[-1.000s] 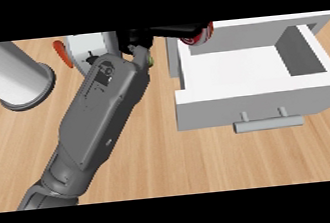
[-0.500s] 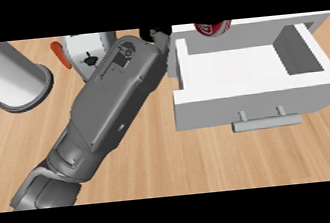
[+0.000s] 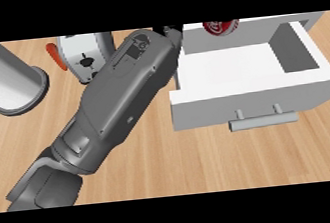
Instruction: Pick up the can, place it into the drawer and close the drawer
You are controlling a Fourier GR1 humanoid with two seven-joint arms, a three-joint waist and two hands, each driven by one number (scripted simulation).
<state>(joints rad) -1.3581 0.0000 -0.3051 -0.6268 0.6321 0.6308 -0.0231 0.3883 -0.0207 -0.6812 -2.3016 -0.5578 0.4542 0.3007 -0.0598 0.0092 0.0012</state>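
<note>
**Operator:** What has changed in the last second?

**Technician:** The left forearm (image 3: 115,103) has swung rightward. The can (image 3: 220,26) was near the back end of the drawer's left side wall. It now shows at the view's top edge, over the back-left corner of the open drawer (image 3: 256,99).

**Operator:** State of the fingers?

**Technician:** Cannot tell. Only a black sliver of the left hand (image 3: 169,30) shows past the forearm's end, and the rest is cut off. Whether the can is held or already set down is undetermined.

**Operator:** Meaning for the task?

**Technician:** Transport is judged nearly complete. Remaining steps: release, withdraw clear of the side wall, then push at the handle (image 3: 264,121). The drawer is not yet closed, and its front stands out over the tabletop (image 3: 202,160). The right hand is out of view.
</note>
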